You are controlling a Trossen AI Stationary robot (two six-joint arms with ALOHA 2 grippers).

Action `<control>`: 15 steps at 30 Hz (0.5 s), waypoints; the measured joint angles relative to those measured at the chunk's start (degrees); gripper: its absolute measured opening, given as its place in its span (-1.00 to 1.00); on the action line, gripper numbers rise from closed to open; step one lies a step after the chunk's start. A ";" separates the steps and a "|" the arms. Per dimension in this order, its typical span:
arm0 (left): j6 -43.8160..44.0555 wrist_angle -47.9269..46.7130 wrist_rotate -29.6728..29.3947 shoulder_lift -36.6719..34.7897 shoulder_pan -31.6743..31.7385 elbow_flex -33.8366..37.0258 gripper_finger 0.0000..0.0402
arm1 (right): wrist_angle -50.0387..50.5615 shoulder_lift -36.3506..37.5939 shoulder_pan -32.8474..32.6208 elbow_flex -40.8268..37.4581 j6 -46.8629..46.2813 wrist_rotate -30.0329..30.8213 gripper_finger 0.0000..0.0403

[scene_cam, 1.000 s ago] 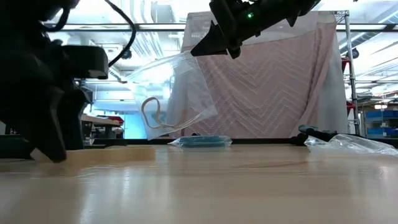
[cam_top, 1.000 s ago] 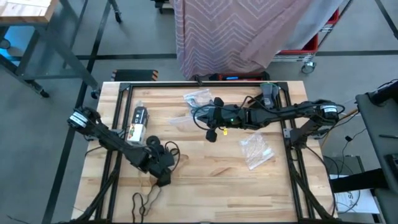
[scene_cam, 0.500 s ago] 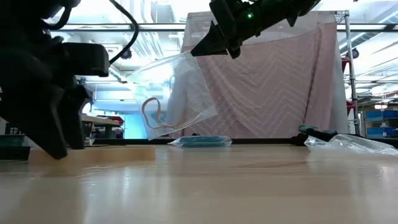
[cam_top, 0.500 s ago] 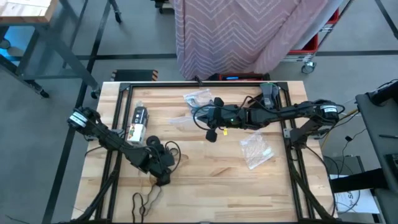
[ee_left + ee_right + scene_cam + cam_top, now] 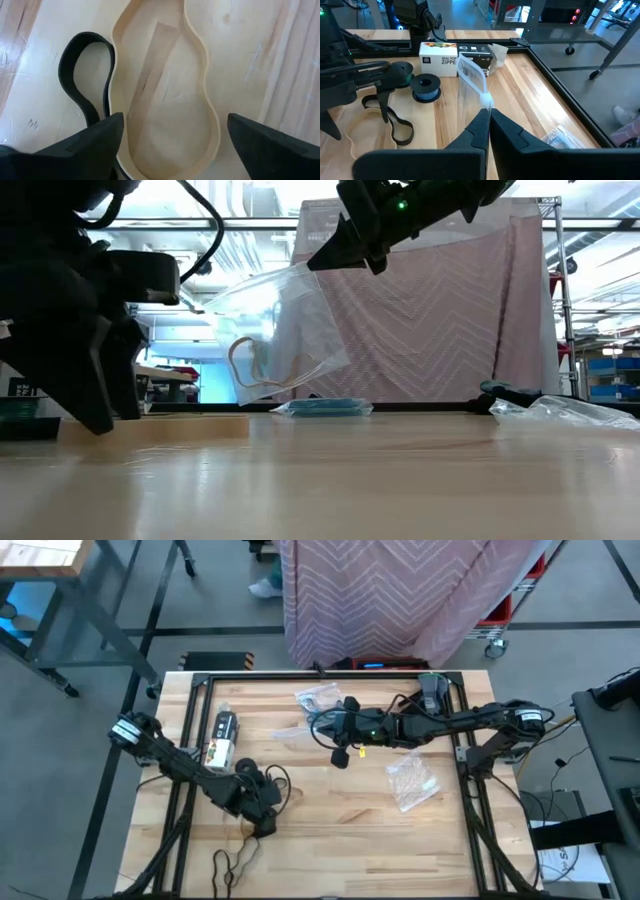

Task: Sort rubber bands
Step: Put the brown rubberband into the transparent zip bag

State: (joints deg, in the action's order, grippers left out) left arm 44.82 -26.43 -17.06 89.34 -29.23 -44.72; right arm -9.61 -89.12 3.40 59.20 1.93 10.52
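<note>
Two loops, a tan band and a black band, lay just ahead of the left gripper's wide-open, empty jaws; the right gripper pinched a clear bag shut.

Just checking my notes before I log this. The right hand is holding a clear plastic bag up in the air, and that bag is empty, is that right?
Not quite. The right hand is shut on the clear plastic bag and does hold it up off the table, but the bag is not empty: the low view shows a tan rubber band looped inside it.
</note>
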 joint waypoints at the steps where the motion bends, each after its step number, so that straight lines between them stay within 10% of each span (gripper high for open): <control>1: 0.04 -0.08 0.00 -0.01 0.00 -0.29 0.71 | 0.00 0.00 0.00 0.00 0.00 0.02 -1.00; 15: 0.11 -4.02 -0.40 0.11 0.10 -1.98 0.47 | 0.03 0.00 0.00 0.00 0.00 0.02 -1.00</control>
State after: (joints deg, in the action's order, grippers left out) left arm 44.93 -30.45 -17.46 89.45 -29.13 -46.70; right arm -9.57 -89.12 3.40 59.20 1.93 10.55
